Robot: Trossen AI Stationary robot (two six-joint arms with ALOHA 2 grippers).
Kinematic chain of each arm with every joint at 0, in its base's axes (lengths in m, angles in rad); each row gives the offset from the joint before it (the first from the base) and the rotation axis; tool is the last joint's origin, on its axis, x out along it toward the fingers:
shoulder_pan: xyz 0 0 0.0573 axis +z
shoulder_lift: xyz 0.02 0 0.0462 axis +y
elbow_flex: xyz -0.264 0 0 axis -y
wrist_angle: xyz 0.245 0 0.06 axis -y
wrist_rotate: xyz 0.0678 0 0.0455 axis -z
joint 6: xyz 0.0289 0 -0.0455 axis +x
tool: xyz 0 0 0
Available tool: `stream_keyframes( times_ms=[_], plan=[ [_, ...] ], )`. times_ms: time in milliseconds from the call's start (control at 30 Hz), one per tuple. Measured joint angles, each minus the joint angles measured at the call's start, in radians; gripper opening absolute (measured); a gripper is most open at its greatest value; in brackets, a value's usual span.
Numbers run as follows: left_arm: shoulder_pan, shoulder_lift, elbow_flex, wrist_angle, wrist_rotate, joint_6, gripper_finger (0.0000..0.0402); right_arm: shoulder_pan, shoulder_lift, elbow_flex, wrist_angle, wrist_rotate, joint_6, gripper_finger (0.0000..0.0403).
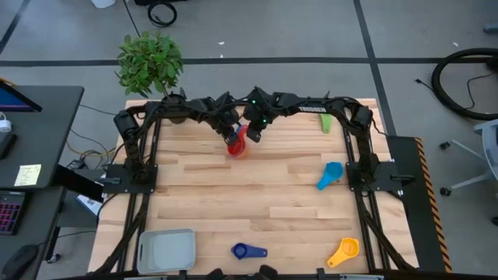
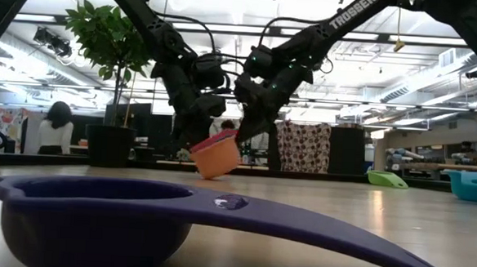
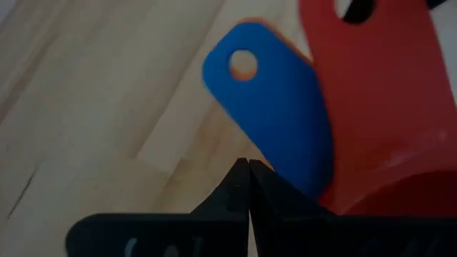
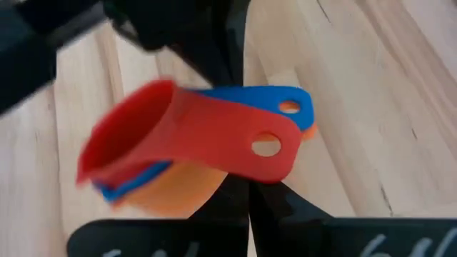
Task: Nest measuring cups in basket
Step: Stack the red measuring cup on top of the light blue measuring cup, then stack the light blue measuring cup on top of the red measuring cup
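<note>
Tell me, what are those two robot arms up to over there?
Both arms meet at the far middle of the wooden table, and the left pincer and right pincer hold up a nested stack of measuring cups: red inside blue inside orange. The grey basket sits at the near left edge, nothing visible in it. A light blue cup, dark blue cup, yellow cup and green cup lie loose.

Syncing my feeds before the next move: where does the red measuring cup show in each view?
High: red measuring cup at the table's far middle, under both grippers.
Low: pink-red rim atop the orange cup, centre.
Left wrist: right side.
Right wrist: centre.
Shared landmark: the blue handle nested beneath it.
</note>
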Motion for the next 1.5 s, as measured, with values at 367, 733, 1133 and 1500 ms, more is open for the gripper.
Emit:
stream_keyframes(
  times_ms=[367, 733, 1133, 1500],
  plan=[
    [-0.018, 0.0, 0.0, -0.003, 0.0, -0.001, 0.0, -0.003, 0.0, 0.0, -0.091, 0.019, -0.003, 0.0],
    [0.014, -0.058, 0.0, -0.122, -0.049, -0.034, 0.0002, -0.006, -0.107, 0.0, -0.322, 0.108, -0.059, 0.0],
    [-0.022, -0.331, 0.0, -0.298, -0.052, -0.057, 0.0007, -0.002, -0.406, 0.001, -0.746, 0.197, -0.074, 0.0018],
    [-0.104, -0.456, 0.0, -0.333, -0.09, -0.139, 0.0008, 0.014, -0.532, 0.001, -1.001, 0.179, -0.131, 0.0062]
  ],
)
